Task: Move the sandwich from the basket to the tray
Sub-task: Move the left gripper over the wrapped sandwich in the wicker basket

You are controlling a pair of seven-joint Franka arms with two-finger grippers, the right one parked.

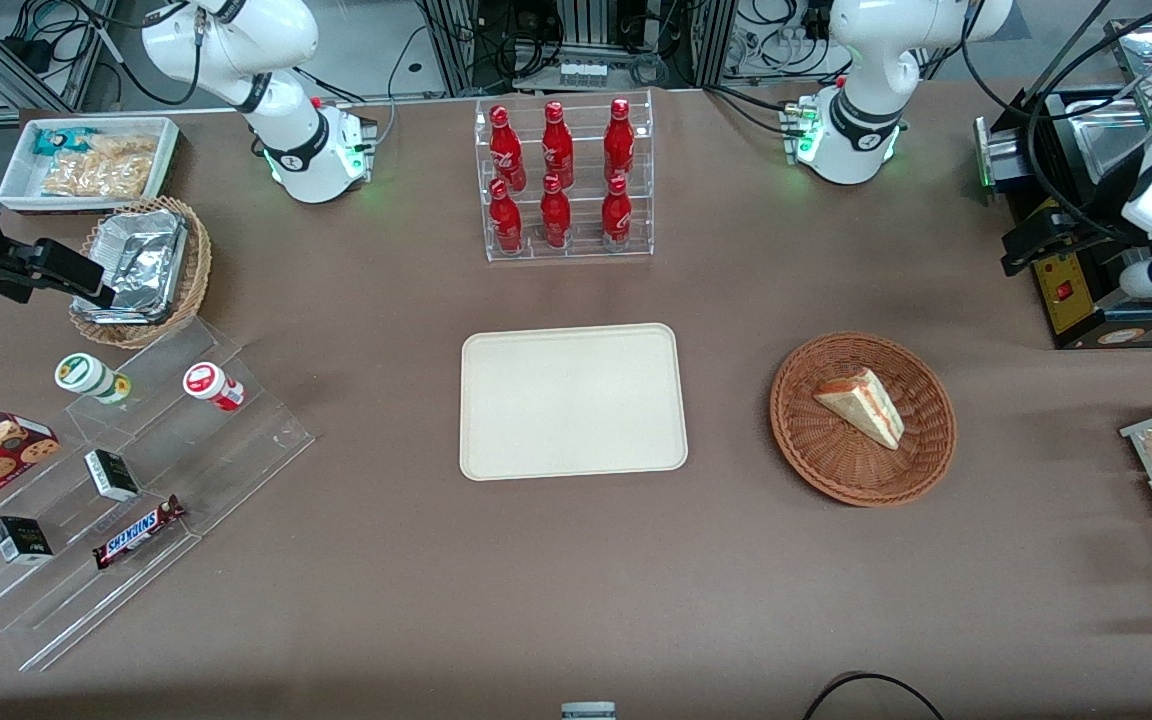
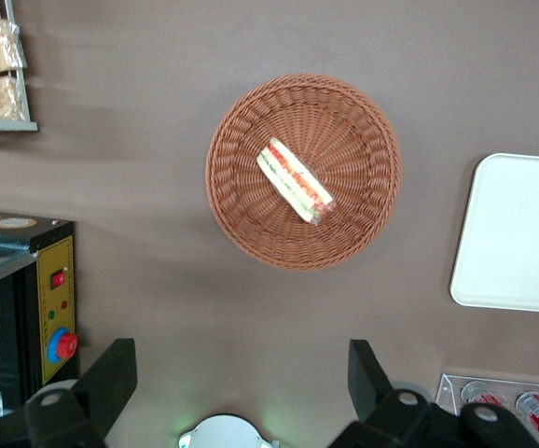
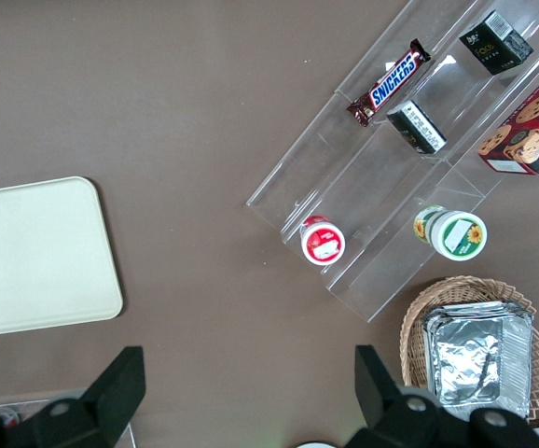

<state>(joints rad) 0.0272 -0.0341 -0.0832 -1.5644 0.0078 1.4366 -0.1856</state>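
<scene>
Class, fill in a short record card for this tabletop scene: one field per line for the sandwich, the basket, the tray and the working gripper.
sandwich: lying in the basket, wedge
basket: round brown wicker, toward the working arm's end of the table
tray: cream, nothing on it, beside the basket
gripper: open, raised above the table, apart from the basket
task stage: sandwich not yet picked up
</scene>
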